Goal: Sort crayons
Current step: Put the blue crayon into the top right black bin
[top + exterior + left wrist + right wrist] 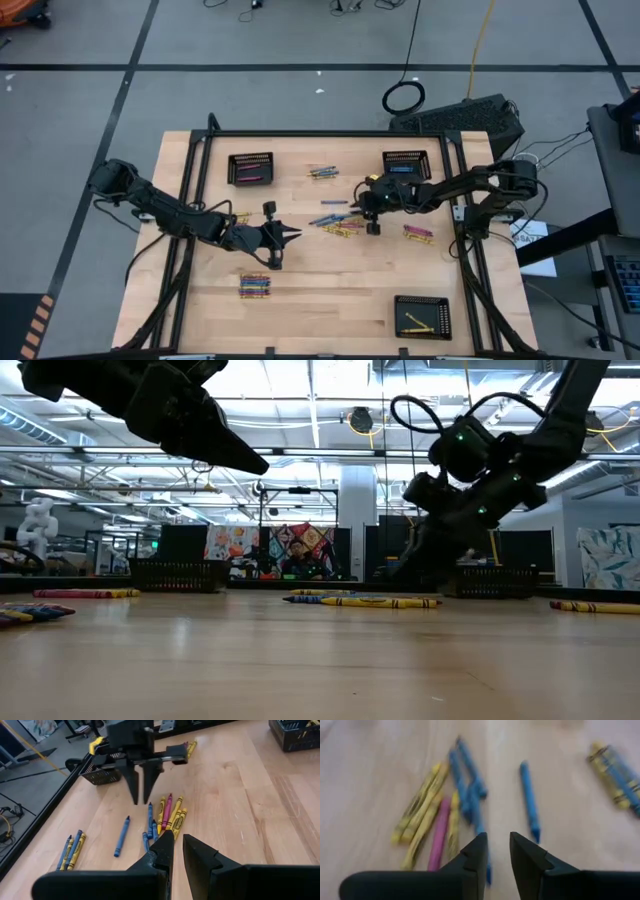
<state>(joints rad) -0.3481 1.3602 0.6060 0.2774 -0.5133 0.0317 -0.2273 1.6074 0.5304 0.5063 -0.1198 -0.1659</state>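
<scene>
Here, on the wooden bench (330, 290), the left gripper (290, 236) hangs a little left of the middle, above bare wood, its jaws drawn close with a narrow gap and nothing between them. Near the bench's front edge, just in front of that gripper, lies a mixed bundle of crayons (255, 287), and toward the back-left corner stands a black mesh basket (250, 168) with pink sticks inside. Near the back edge, around the middle, a small cluster of blue and yellow crayons (322, 172) rests on the wood. At the centre lies the main scatter of crayons (167, 816): yellow, blue and one pink, side by side, with a single blue crayon (121, 836) lying apart from them. The right gripper (372, 228) points down just above this scatter, its jaws a narrow slot apart and pinching nothing; the right wrist view shows a blue stick directly under the tips. Just right of it, a small pink and yellow group (417, 233) lies on the bench. A second basket (405, 163) sits at the back-right corner holding blue sticks, and a third basket (421, 317) at the front-right corner holds a few yellow ones.
</scene>
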